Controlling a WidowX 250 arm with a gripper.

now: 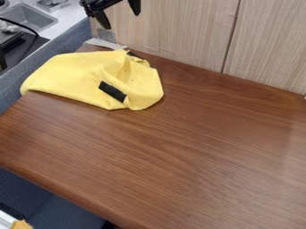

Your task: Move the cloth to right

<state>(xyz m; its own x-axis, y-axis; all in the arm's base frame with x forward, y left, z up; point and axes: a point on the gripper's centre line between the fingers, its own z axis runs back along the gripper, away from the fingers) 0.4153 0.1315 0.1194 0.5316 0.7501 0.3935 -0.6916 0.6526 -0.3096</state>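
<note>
Gripper (121, 20) above the yellow cloth (65, 74): fingers wide, nothing held, transfer not begun

Findings: The gripper hung beside the wood-grain wall panels (173, 31), its fingers spread well apart. The cloth lay crumpled below it, mostly to the camera's left, on the wooden tabletop (179, 165).

Hazards, as judged: Loose folds nearest the gripper could have let it pinch a single layer, so that the cloth slipped free or unfolded instead of travelling. The far-left portion appeared to reach past the tabletop's edge; its weight or a snag there could have dragged against a pull to the right. A low approach risked the fingers scraping the panels or catching the pale strip (104, 43) just below the gripper, behind the cloth. Too shallow a descent would have closed on air.

Count: one gripper, two fingers; one cloth; one tabletop; one pale strip; two panels, parted by a seam to the gripper's right. On the cloth, one black patch (112, 91) was plain below the gripper; one smaller dark piece (133, 55) showed at its upper edge, nature undetermined.
</note>
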